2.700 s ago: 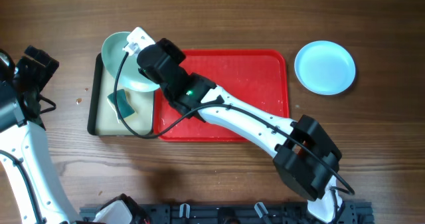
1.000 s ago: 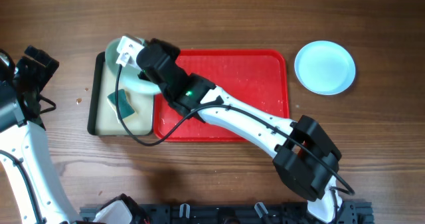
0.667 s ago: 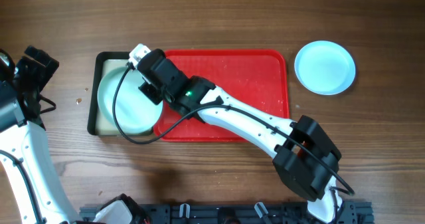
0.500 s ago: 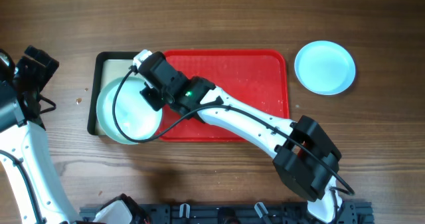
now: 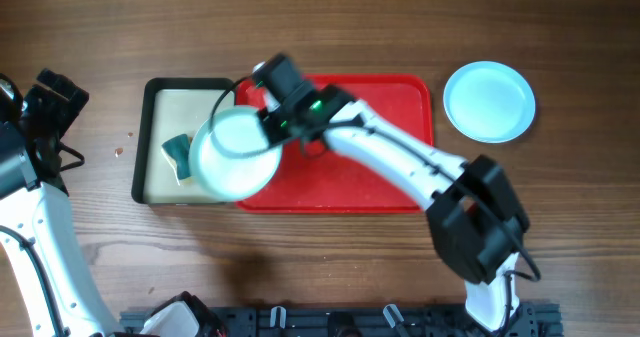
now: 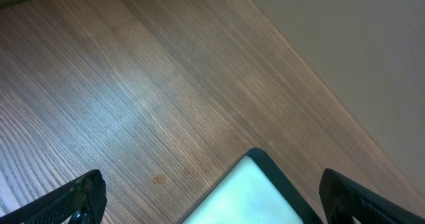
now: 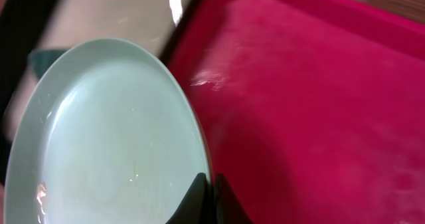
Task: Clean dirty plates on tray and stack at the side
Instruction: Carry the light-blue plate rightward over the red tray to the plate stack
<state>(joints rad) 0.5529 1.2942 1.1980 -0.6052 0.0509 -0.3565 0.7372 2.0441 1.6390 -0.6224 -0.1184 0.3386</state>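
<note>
My right gripper (image 5: 268, 117) is shut on the rim of a pale aqua plate (image 5: 234, 155), holding it over the seam between the red tray (image 5: 390, 107) and the black-rimmed tray (image 5: 150, 137). In the right wrist view the plate (image 7: 106, 137) fills the left and my fingers (image 7: 211, 196) pinch its edge above the red tray (image 7: 319, 98). A second pale blue plate (image 5: 489, 100) lies on the table to the right of the red tray. My left gripper (image 6: 212, 201) is open above bare wood at the far left.
The black-rimmed tray with a cream inside holds a green sponge (image 5: 177, 150); its corner shows in the left wrist view (image 6: 255, 184). The right arm (image 5: 400, 167) stretches across the red tray. The left arm (image 5: 30, 177) stands at the table's left edge.
My right gripper has carried the aqua plate from over the black-rimmed tray down and to the right, toward the red tray, uncovering the sponge. The left arm has not moved.
</note>
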